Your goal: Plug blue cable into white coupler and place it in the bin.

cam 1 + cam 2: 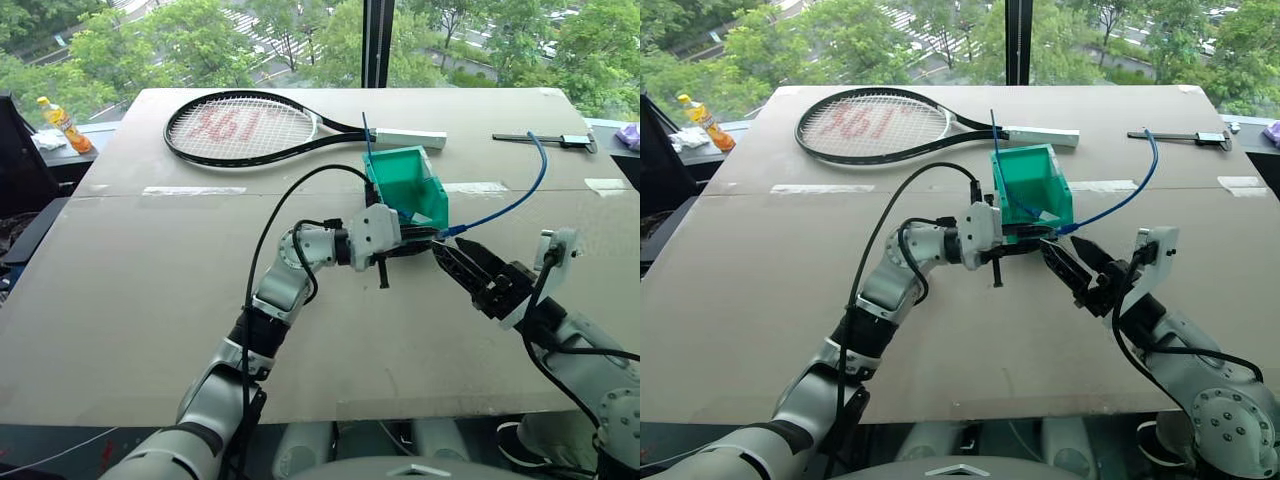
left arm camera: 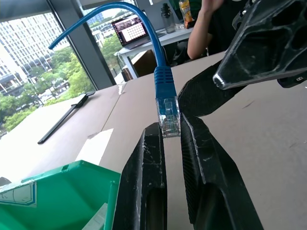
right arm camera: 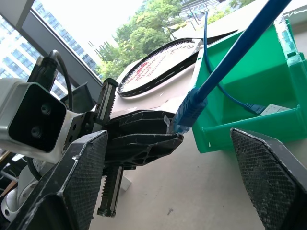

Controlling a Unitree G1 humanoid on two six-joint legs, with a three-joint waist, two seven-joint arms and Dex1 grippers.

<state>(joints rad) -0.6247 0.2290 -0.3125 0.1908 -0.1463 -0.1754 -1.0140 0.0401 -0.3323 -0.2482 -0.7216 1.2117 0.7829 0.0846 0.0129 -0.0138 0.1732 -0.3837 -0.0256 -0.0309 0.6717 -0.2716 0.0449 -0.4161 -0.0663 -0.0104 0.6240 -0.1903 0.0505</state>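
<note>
Just in front of the small teal-green plastic bin (image 1: pixel 412 185), our left hand (image 1: pixel 425 243) pinches the thin bright-blue cable (image 1: pixel 520 200) plug, pointing toward our wide-spread right hand (image 1: pixel 462 262) alongside.

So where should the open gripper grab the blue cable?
Probably on the blue boot just behind the clear plug. The left gripper is shut on the plug's tip, and the blue cable arches away behind it, so that stiff part sticks out free. The right gripper, open, would best come from its own side, fingers either side of the boot, clear of the bin.
</note>
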